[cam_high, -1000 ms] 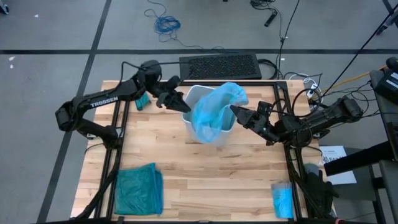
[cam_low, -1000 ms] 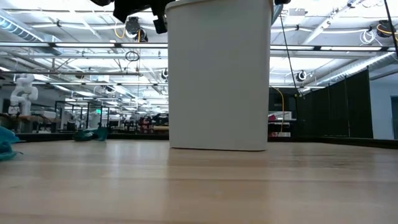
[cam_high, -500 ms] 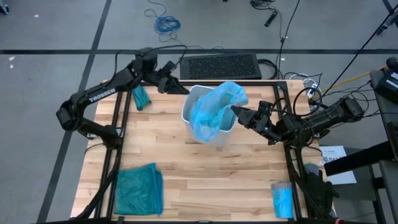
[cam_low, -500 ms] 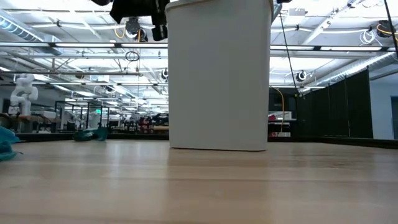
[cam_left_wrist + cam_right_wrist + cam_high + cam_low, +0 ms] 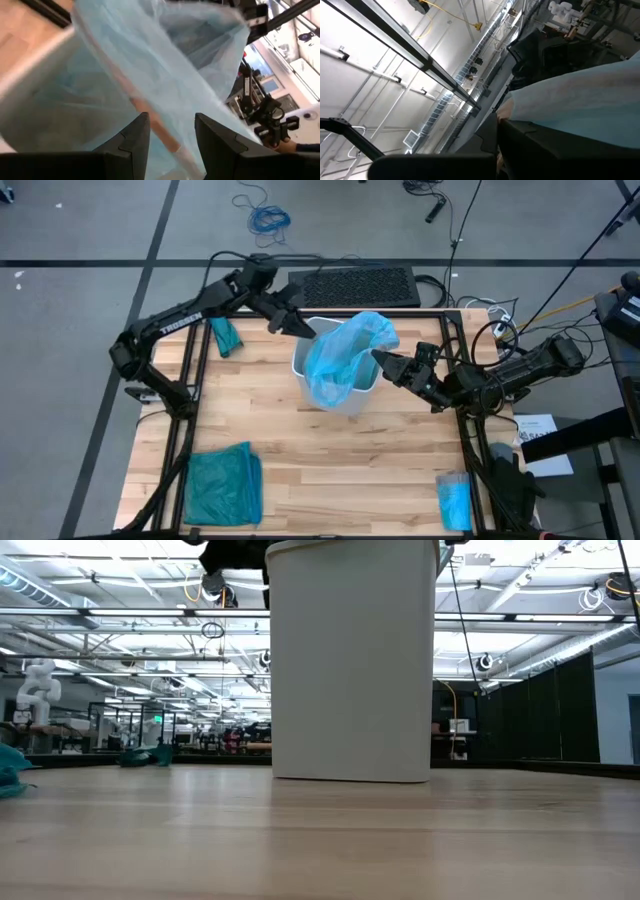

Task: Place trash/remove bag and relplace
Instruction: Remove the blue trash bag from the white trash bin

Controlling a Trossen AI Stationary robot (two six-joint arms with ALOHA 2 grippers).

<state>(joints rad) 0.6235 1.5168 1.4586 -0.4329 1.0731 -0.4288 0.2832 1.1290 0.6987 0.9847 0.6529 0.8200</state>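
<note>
High view: the white bin (image 5: 345,392) stands near the middle of the table's far edge, and the pale blue bag (image 5: 345,355) billows out of its mouth and drapes down its front wall. The right gripper (image 5: 379,360) is at the bin's right rim, jaws closed on a fold of the bag. The left gripper (image 5: 303,328) hovers just over the bin's far-left rim with its fingers partly apart and nothing between them. A teal-green bag (image 5: 222,486) lies at the table's near-left corner, a small folded blue packet (image 5: 453,502) at the near-right corner.

Low view: the bin (image 5: 352,660) stands upright on the table (image 5: 320,840), and dark arm parts show above its top-left rim.

Left wrist view: the two dark fingers (image 5: 134,137) stand apart, empty, above the bag (image 5: 150,75) spread over the bin's opening.

Right wrist view: blue bag film (image 5: 580,97) lies against the closed dark fingers.
</note>
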